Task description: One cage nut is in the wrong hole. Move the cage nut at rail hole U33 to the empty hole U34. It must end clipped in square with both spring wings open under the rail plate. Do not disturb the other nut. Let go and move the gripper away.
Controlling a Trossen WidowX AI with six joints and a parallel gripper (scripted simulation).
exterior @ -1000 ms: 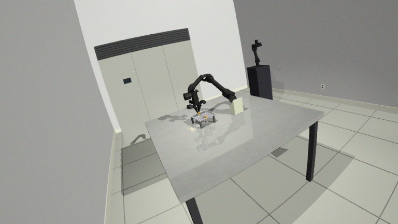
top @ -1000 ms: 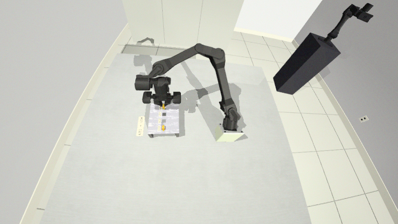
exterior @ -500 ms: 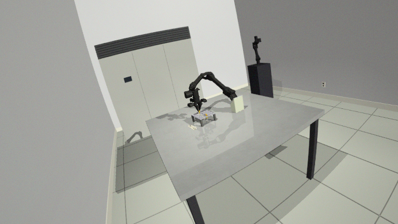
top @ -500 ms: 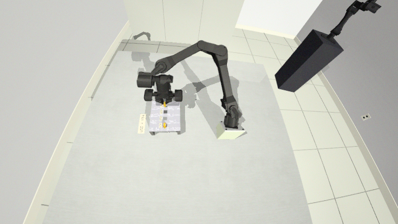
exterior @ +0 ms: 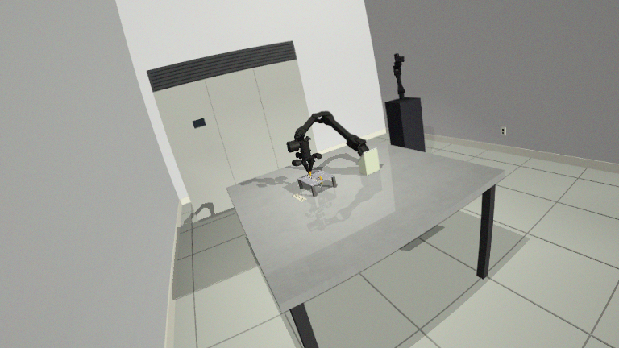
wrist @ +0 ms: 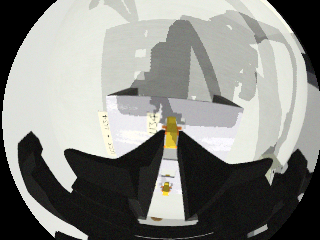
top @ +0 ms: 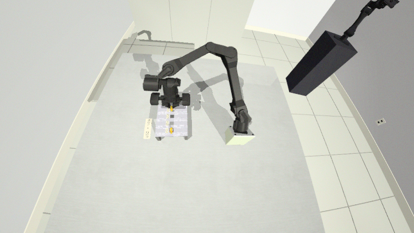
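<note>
Where black pincer (top: 171, 106) (exterior: 309, 171) (wrist: 171, 135) tips grip, orange nut (top: 171, 108) (exterior: 309, 174) (wrist: 171, 139), streaked grey plate (top: 180, 121) (exterior: 326, 176) (wrist: 210, 135)

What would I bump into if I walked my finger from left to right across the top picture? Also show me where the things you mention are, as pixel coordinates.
Paper label (top: 147, 128) (exterior: 299, 197) (wrist: 106, 134) → rail plate (top: 180, 132) (exterior: 326, 176) (wrist: 131, 126) → pale block under the arm's foot (top: 239, 139) (exterior: 370, 163) → tall dark pedestal (top: 320, 65) (exterior: 413, 125) → wall socket (top: 380, 121) (exterior: 503, 130)

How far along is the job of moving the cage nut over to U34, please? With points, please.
Partway, it seems: the gripper (top: 171, 106) (exterior: 309, 171) (wrist: 171, 135) has the held cage nut (wrist: 171, 140) between its fingers at the rail plate's far end. The other nut (top: 171, 130) sits apart. Seating is unclear, since the wings are hidden; release and withdrawal remain.
</note>
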